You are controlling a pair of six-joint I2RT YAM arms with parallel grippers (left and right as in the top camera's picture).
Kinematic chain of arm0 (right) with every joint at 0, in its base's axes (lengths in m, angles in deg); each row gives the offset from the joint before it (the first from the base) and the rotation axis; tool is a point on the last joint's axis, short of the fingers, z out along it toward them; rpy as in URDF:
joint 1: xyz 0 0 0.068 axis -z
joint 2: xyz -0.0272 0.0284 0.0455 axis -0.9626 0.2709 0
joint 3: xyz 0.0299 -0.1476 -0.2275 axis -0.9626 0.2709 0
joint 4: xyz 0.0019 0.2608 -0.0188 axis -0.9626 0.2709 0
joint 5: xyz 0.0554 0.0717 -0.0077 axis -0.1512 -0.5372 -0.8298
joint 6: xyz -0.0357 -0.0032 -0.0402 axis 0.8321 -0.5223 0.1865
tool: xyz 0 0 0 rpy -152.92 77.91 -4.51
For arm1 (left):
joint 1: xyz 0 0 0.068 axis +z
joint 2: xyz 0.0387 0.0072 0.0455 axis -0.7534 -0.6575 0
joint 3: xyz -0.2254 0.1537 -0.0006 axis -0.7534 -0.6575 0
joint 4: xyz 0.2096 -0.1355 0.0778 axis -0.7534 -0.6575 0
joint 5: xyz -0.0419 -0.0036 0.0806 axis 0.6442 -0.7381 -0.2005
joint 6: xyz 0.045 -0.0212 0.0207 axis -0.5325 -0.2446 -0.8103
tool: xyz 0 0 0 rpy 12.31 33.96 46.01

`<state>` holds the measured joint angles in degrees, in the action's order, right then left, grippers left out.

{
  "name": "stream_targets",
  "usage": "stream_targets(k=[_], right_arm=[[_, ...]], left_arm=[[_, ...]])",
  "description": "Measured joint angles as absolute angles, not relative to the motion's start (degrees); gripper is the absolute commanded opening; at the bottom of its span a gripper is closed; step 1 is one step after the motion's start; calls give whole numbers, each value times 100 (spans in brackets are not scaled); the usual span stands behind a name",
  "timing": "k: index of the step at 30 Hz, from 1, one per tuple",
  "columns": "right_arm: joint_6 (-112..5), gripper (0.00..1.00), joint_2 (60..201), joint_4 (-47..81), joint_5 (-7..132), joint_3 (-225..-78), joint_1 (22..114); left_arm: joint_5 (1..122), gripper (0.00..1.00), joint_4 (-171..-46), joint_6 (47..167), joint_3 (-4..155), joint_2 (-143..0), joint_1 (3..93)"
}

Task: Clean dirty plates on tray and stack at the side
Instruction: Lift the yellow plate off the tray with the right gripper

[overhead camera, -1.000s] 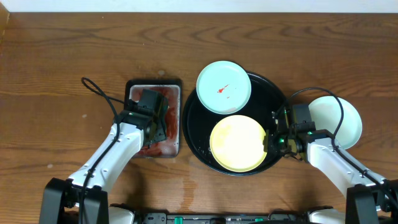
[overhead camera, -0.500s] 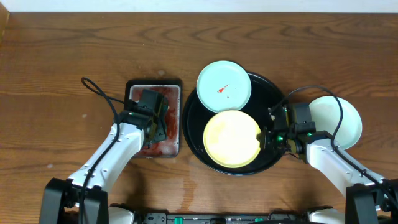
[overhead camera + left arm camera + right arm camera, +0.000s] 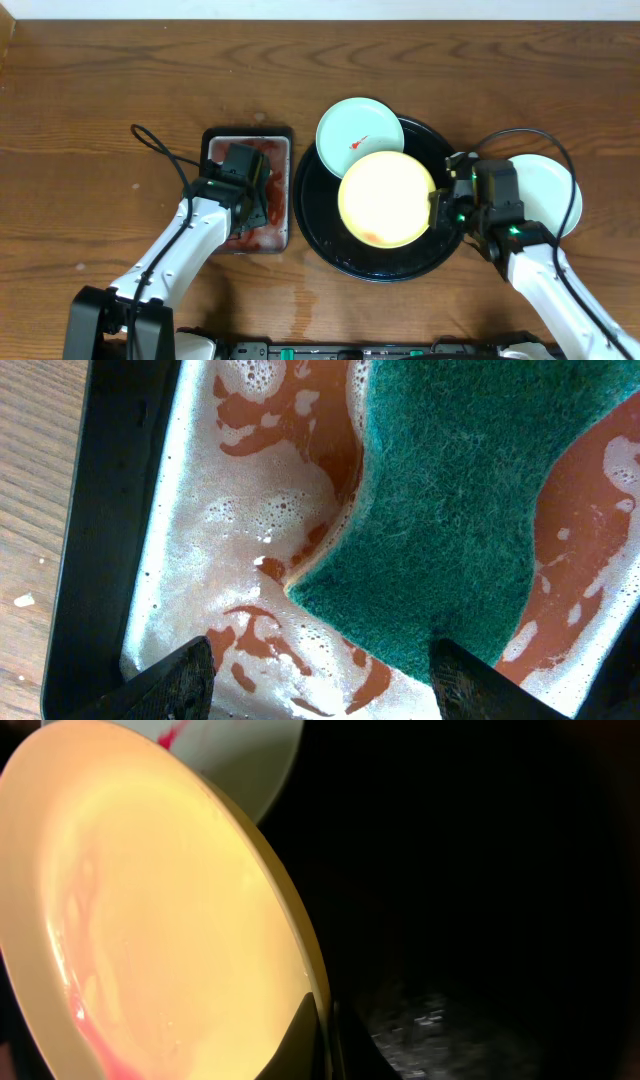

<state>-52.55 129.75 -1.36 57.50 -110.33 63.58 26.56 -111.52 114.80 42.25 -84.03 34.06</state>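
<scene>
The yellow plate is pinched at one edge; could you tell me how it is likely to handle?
Likely stiff: the yellow plate shows no sag though the right tool grips only its rim. Probably slippery: its surface looks glossy, with a red smear. It may swing in that off-centre grip.

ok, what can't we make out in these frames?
- Overhead: left gripper fingertips hidden under its own wrist; sponge contact unclear.
- Left wrist: sponge cut off by top and right edges.
- Right wrist: tray floor mostly lost in darkness; yellow plate cut off left and bottom.
- Overhead: side plate partly behind right arm and cable.
</scene>
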Motion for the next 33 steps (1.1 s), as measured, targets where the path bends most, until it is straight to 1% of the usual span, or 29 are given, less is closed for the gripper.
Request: stream_targets(k=[7, 15, 23, 33], right_arm=[[-5010, 1, 12284, 153, 7103, -11033, 6070], [-4608, 1, 12212, 653, 8506, -11262, 5397], [-4175, 1, 12212, 876, 9789, -11911, 4577], [-3224, 1, 12212, 653, 11577, -11994, 3148]], left_arm=[[2656, 70, -11148, 11480, 4225, -8403, 3406], [2656, 70, -11148, 11480, 4225, -8403, 3406], [2656, 70, -11148, 11480, 4225, -8403, 3406], [2656, 70, -11128, 11480, 4225, -8403, 3406]])
